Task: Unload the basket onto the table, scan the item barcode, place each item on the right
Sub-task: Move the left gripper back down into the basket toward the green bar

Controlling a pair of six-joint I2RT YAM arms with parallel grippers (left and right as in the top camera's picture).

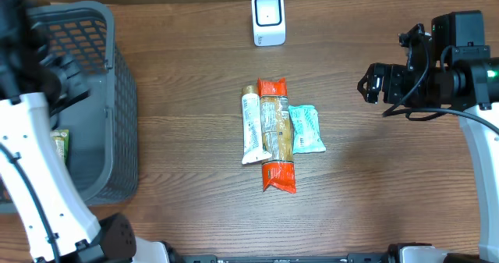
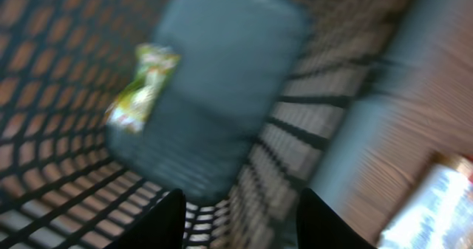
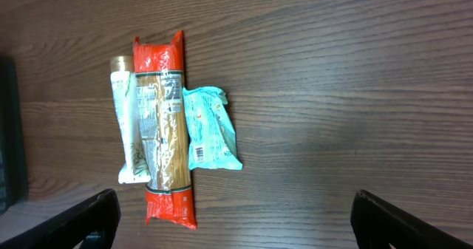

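Left claw: the left gripper (image 2: 240, 230) hangs over the inside of the basket (image 1: 117, 99). Its fingers (image 2: 166, 219) stand apart with nothing between them. This wrist view is badly blurred.
Basket: grey mesh, at the left side of the table (image 1: 390, 185).
Green packet: the green packet (image 2: 140, 86) lies on the basket floor. In the wrist view it sits up and to the left of the left claw, clear of both fingers. From overhead it shows only as a sliver beside the white arm link.
Right claw: the right gripper (image 3: 235, 205) is spread wide and empty. It is held over bare wood at the right side of the table and faces left toward the item row.
Item row: three items lie side by side at the table's centre, touching, with their long sides running near to far.
White tube: the white tube (image 1: 251, 130) is leftmost, with its cap at the far end.
Long packet: the long packet (image 1: 277, 134) is in the middle and has orange ends. It is the longest of the three and reaches nearer than both neighbours.
Teal pouch: the teal pouch (image 1: 306, 129) is rightmost, so it is closest to the right claw but well apart from it.
Scanner: the scanner (image 1: 268, 19) is white and stands at the far edge, beyond the row and apart from it.
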